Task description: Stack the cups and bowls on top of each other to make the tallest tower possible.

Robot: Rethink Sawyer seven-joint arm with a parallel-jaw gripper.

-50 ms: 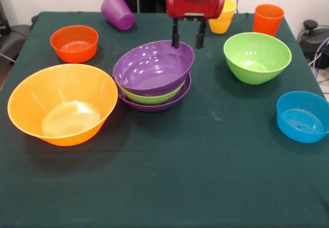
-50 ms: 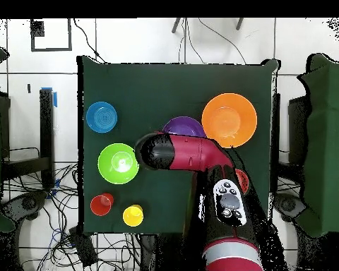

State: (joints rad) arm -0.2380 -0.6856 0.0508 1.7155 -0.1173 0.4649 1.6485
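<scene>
A dark green cloth [image 1: 169, 187] covers the table. Black cables [image 2: 31, 205] lie tangled on the pale tiled floor [image 2: 130, 42] beside it.

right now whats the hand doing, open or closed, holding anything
Hand: open, holding nothing, its two black fingers spread just above the far rim of the top glossy purple plastic bowl on the pile.

The table [image 1: 216, 187] wore a matt dark green cloth, slightly specked near the tower [image 1: 153, 76]. The tower's purple and green bowls looked like glossy smooth plastic. Left of the tower, the large yellow-orange bowl [image 1: 61, 104] shone, translucent plastic with a bright sheen inside. Behind the tower, the purple cup [image 1: 117, 12] showed ribbed plastic, and the gripper [image 1: 187, 37] had a glossy red casing with matt black fingers.
</scene>
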